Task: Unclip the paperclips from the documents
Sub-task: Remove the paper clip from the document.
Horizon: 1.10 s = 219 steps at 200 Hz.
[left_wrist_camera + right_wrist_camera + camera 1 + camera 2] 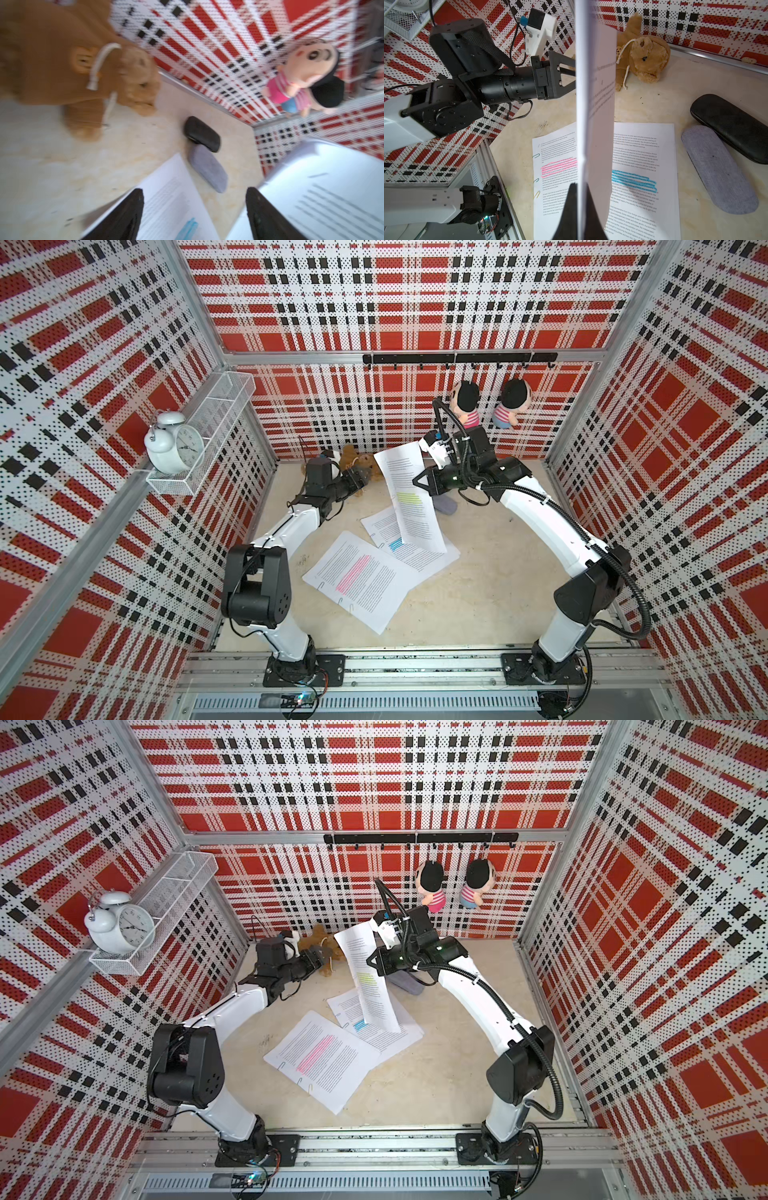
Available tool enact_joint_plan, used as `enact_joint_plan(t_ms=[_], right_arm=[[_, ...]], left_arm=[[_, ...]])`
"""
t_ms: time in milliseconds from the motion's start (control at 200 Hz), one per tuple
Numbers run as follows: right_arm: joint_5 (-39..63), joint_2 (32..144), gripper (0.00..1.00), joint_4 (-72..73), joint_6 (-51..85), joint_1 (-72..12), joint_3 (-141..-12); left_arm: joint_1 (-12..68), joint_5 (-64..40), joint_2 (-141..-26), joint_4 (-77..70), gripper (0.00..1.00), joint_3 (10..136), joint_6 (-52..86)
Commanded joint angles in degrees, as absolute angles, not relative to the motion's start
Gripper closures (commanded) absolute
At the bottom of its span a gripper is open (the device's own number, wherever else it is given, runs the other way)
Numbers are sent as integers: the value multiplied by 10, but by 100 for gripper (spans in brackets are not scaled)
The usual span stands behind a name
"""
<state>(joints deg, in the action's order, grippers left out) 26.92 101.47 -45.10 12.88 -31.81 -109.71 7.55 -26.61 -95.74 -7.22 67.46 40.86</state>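
Setting: plaid red, black and white walls round a pale tabletop point(478, 597); both arms reach toward the back.
Right gripper point(580, 190): pressed together on the edge of the yellow-highlighted document point(409, 497), holding it up off the table, edge-on to the right wrist view.
Left gripper point(194, 190): jaws wide apart with nothing between them. It sits just beside the teddy bear point(357, 462), near the held set's upper edge but apart from it.
Held set's clips: too small to tell whether one is on it; a faint mark shows on its edge by the yellow band.
Other sets: the pink-highlighted document point(361, 580) and the blue-highlighted document point(419, 556) lie flat and overlapping, below the held one.
Paperclips point(536, 180): three show along the pink set's edge, untouched; one more seems to sit on the blue set's edge.
Beyond: a black case point(733, 128) and a grey case point(720, 170) lie touching, beside the blue set.
Step, as I judge it: bring the open left jaws to a clip on the lifted set.
Doing it well: come in square to the paper's edge and pinch only the wire loop. Draw it off along its own length, away from the pages, while the right clamp holds firm.
Risk: a sideways tug could tear or drag the sheets, and the hanging lower end may brush the blue set.
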Motion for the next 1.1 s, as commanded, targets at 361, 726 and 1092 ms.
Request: enact_joint_plan(t_ms=[361, 726, 1092], right_arm=[[368, 1029, 100, -526, 81, -317, -1220], [458, 1033, 100, -516, 117, -283, -1300], [545, 1050, 100, -478, 147, -230, -1300]], left_arm=[[106, -468, -979, -385, 2, 664, 574], [105, -528, -991, -536, 2, 633, 675], [116, -574, -1062, -914, 14, 626, 973]])
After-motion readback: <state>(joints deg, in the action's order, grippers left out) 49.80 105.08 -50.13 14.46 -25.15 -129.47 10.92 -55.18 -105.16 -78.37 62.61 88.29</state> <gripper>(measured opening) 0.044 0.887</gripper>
